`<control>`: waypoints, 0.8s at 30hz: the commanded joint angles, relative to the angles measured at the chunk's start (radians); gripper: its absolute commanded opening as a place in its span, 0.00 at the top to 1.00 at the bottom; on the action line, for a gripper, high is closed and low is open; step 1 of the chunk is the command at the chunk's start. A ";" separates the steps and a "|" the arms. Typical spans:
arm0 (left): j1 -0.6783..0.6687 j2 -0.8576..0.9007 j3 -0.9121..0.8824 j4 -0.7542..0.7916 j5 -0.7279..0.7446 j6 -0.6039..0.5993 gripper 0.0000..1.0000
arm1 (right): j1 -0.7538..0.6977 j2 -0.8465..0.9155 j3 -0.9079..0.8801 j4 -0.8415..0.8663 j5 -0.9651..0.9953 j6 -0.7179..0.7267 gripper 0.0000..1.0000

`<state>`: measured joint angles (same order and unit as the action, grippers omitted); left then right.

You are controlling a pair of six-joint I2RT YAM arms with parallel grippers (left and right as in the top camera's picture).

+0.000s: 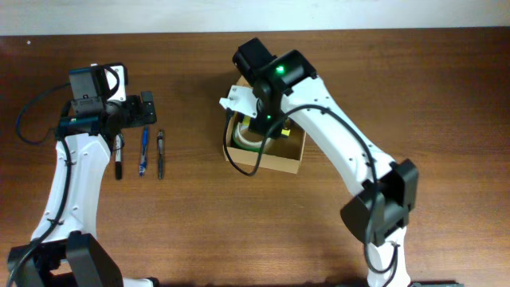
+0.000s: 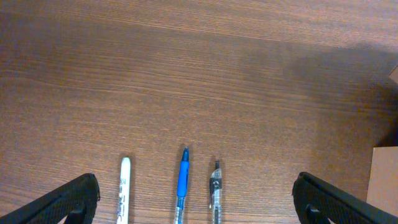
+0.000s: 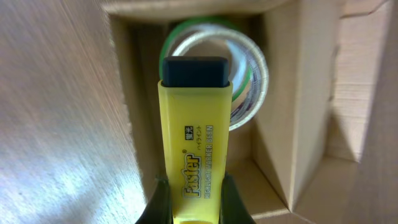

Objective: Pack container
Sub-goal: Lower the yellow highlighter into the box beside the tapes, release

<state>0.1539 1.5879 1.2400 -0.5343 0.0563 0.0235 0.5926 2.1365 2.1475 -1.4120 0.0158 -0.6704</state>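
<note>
Yellow highlighter clamped in the right jaws is roughly level over the container; left jaws gape empty.

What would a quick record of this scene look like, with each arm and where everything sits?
right gripper: shut on a yellow highlighter, held over the open container
container contents: tape rolls, one with a green edge
left gripper: open, empty, above the pens
pens on the table: white marker, blue pen, clear pen, side by side, not touching
packing status: highlighter not yet released; pens outside the container
</note>
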 commanded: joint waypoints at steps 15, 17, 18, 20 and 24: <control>0.005 0.003 0.014 0.001 0.007 0.016 0.01 | 0.009 0.161 -0.005 -0.013 -0.117 -0.021 0.96; 0.005 0.003 0.013 0.001 0.007 0.016 0.01 | 0.013 0.161 -0.008 -0.013 -0.117 -0.021 0.96; 0.005 0.003 0.014 0.001 0.007 0.016 0.01 | 0.015 0.161 -0.008 -0.013 -0.117 -0.021 0.96; 0.005 0.003 0.014 0.001 0.007 0.016 0.01 | 0.018 0.161 -0.013 -0.013 -0.122 -0.021 0.96; 0.005 0.003 0.014 0.001 0.007 0.015 0.01 | 0.024 0.161 -0.050 -0.012 -0.129 -0.021 0.96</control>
<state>0.1539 1.5879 1.2400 -0.5343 0.0563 0.0235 0.6029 2.2902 2.1304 -1.4216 -0.0826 -0.6888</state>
